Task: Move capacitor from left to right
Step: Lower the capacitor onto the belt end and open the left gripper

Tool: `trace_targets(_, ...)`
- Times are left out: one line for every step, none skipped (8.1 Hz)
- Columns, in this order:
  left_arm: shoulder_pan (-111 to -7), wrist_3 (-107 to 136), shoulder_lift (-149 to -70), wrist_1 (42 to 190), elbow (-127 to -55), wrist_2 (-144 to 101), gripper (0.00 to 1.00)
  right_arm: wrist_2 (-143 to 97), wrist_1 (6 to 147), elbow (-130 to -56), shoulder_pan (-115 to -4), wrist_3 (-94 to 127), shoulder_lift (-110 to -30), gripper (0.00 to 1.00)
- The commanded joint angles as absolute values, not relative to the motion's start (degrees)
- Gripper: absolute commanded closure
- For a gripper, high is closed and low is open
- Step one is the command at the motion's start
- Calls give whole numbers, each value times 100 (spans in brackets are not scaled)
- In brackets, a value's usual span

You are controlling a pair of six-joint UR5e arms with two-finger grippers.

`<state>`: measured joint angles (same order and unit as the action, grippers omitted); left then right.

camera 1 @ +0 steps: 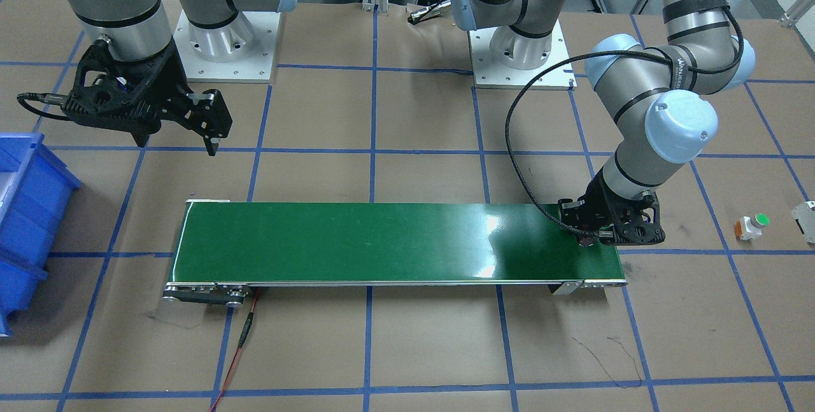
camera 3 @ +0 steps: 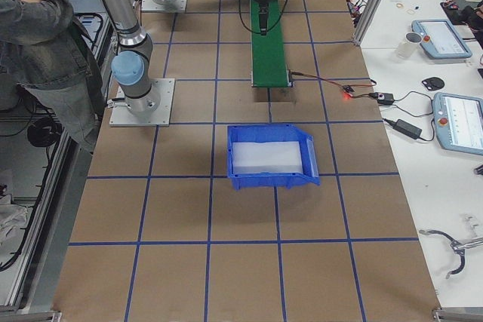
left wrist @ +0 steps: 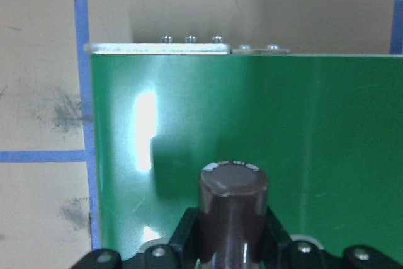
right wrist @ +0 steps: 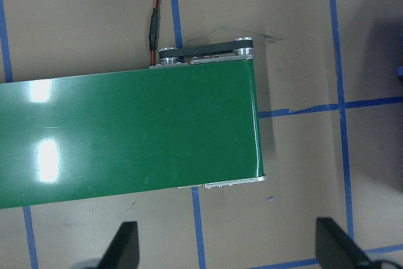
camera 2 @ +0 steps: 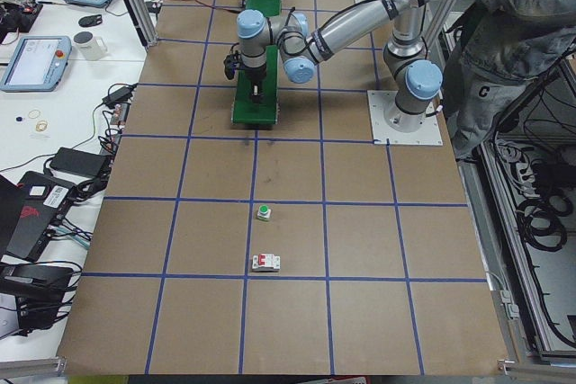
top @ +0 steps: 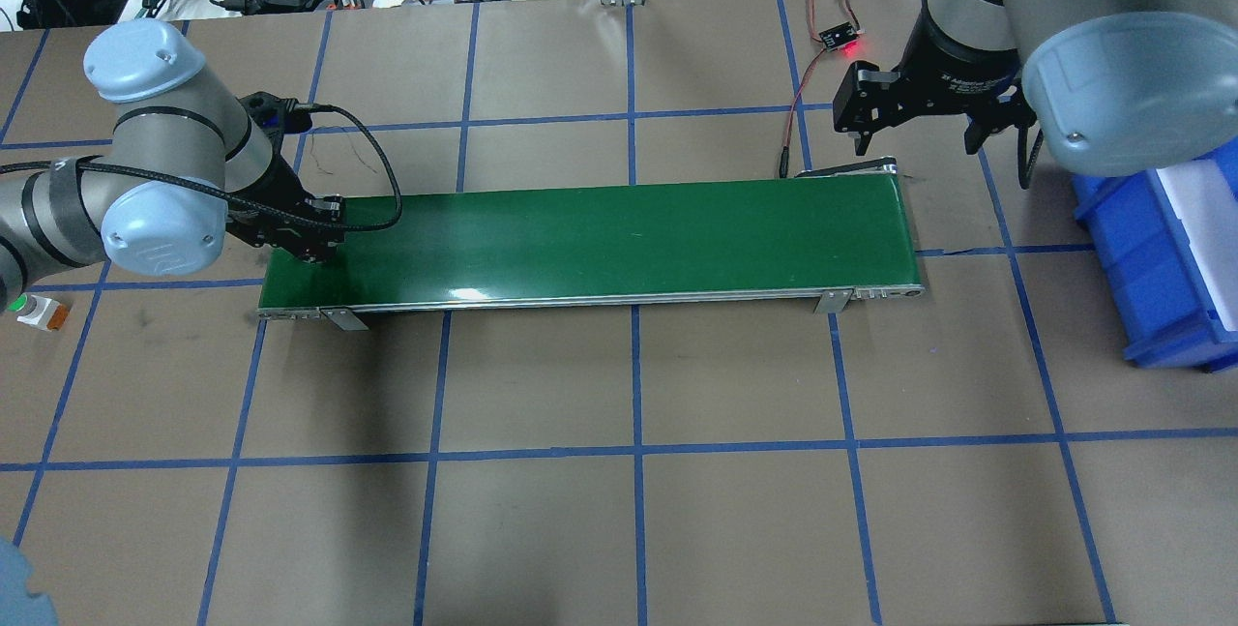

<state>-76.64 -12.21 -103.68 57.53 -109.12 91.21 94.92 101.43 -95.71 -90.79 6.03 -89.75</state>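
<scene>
At the belt's 9 o'clock end, reckoned from the robot's side with 12 o'clock pointing away from it, the left gripper [camera 1: 602, 237] held the small dark brown cylindrical capacitor [left wrist: 233, 212]. Its two fingers pinched the body, and the part lay on its side with one flat end toward the wrist camera. It sat low over the long glossy green conveyor belt [camera 1: 382, 240]. I could not tell whether it touched the belt.

Step in hand, as I judged it: setting the capacitor down on the left end. The next move called for a short straight descent until its side met the belt, then parting the fingers and lifting clear vertically. A round part like this could roll if a finger dragged it.

The right gripper [right wrist: 230, 247] hovered above the table just off the belt's 3 o'clock end, on the 6 o'clock side. Its fingers were spread wide and held nothing.

Surface: brown paper-covered table [top: 629, 510] gridded with blue tape. A blue plastic bin [camera 1: 38, 195] stood further out at 3 o'clock. A small white button with a green cap [camera 1: 751, 226] and a white-grey boxy part [camera 1: 803, 218] lay well out at 9 o'clock. A small board with a red light [top: 841, 38] lay at about 1 o'clock.

Room: a person in a grey jacket [camera 2: 513, 24] stood behind the robot bases, and benches with cables and tablets stood beyond the table's 12 o'clock edge.
</scene>
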Motion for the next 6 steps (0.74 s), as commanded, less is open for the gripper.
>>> trace_targets(-7673, -1317, -10372, 5984, -10899, 9299, 100, 9492, 10143, -9571, -9079, 606, -8982, 0)
trace_targets(-7673, -1353, -10310, 6638, -10864, 9290, 100, 9492, 10143, -9571, -9079, 606, -8982, 0)
trace_targets(-7673, -1362, -10292, 6940, -10863, 9299, 100, 9492, 10143, -9571, -9079, 606, -8982, 0)
trace_targets(-7673, -1362, -10327, 6926, -10863, 9308, 100, 9492, 10143, -9571, -9079, 606, -8982, 0)
trace_targets(-7673, -1362, -10336, 6917, -10863, 9299, 100, 9492, 10143, -9571, -9079, 598, -8982, 0)
trace_targets(-7673, -1354, -10336, 6908, -10863, 9273, 98, 9492, 10143, -9571, -9079, 598, -8982, 0)
